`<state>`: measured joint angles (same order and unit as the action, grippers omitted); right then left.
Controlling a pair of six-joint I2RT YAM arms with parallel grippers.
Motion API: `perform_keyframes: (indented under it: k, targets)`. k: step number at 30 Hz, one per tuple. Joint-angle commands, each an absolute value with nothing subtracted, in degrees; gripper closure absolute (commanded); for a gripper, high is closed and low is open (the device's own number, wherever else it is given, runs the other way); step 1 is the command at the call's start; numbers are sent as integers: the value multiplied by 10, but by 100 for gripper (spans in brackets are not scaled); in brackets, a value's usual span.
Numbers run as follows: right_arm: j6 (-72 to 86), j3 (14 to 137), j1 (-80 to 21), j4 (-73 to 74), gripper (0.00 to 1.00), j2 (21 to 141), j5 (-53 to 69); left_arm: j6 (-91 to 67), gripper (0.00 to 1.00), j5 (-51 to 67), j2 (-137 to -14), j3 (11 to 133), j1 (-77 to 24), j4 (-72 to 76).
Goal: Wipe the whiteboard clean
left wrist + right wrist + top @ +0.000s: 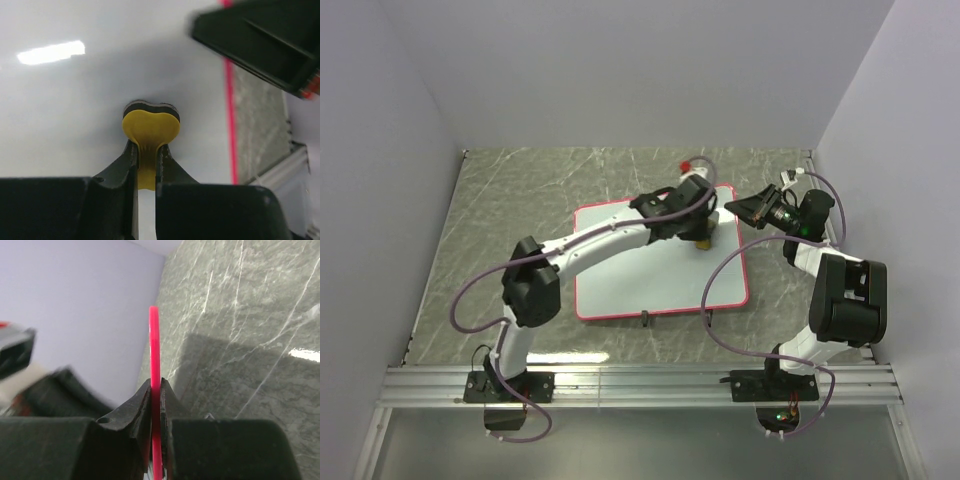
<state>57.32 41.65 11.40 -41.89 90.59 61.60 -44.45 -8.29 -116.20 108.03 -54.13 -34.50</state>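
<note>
Top external | left end effector [146,161] clamps yellow sponge [151,126] on whiteboard [650,285] | right end effector [156,401] pinches its red frame [154,340]

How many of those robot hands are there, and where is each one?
2. The left hand grips a yellow sponge over the far right part of the whiteboard. The right hand pinches the red frame on its right edge. None seems hidden.

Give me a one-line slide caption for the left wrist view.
Left end effector pinching a yellow sponge with its tip on the whiteboard.
</note>
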Motion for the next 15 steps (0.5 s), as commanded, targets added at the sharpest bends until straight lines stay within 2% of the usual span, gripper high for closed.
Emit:
perform_keyframes:
  k: [1, 7, 15]
  targets:
    - [554, 419, 106, -432, 100, 896, 636, -454, 100, -23, -1206, 1121, -569, -347]
    - [549, 421, 106, -426, 100, 898, 637, -459, 100, -54, -1161, 1042, -560, -342]
    - [553, 423, 106, -432, 100, 902, 637, -463, 100, -99, -1028, 791, -467, -301]
